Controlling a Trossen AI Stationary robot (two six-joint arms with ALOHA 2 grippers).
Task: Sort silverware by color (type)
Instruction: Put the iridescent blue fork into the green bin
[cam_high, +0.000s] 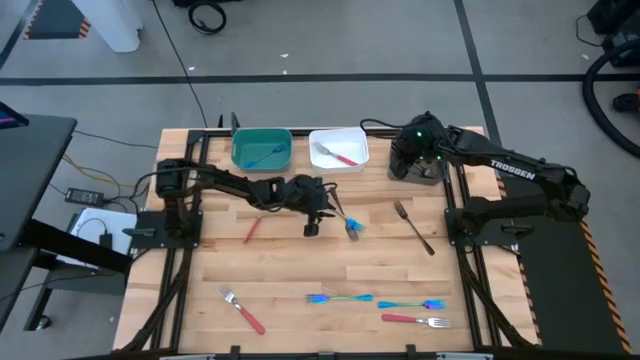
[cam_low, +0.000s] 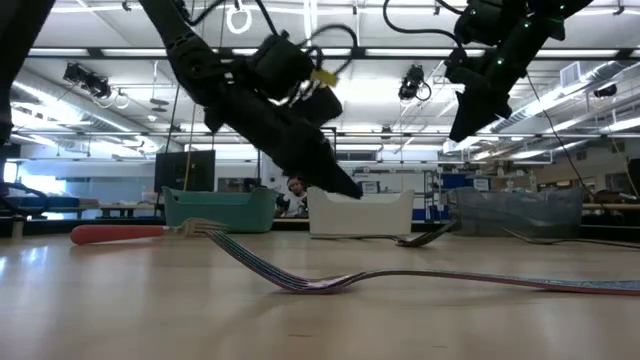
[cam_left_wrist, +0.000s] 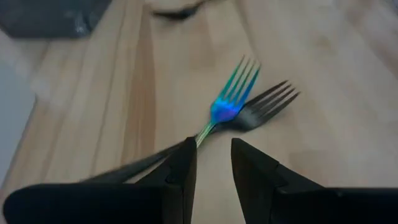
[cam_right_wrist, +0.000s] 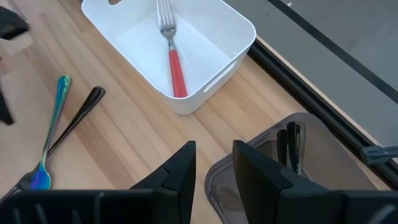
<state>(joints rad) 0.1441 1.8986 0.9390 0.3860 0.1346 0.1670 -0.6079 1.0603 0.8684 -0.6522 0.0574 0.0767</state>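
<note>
- Your left gripper (cam_high: 312, 226) hangs over mid-table with its fingers a little apart and nothing between them, lined up on the handle of a blue fork (cam_left_wrist: 225, 102).
- That blue fork lies crossed over a dark fork (cam_left_wrist: 264, 106), the two touching near their necks. If you close there, you could pinch both handles together, or drag the dark one along and drop it in the wrong bin.
- The handles lie flat on the wood, so a shallow close may skid off and flick the fork sideways.
- Your right gripper (cam_right_wrist: 213, 163) hovers above the grey bin (cam_high: 428, 168) at the back right, fingers parted and empty; dark forks already stand inside it.
- The teal bin (cam_high: 261, 149) holds a blue fork and the white bin (cam_right_wrist: 214, 37) a red fork (cam_right_wrist: 174, 59), so sorting looks barely begun.
- Several forks wait near the front edge; a long reach for them could sweep neighbours off the table (cam_high: 300, 270).
</note>
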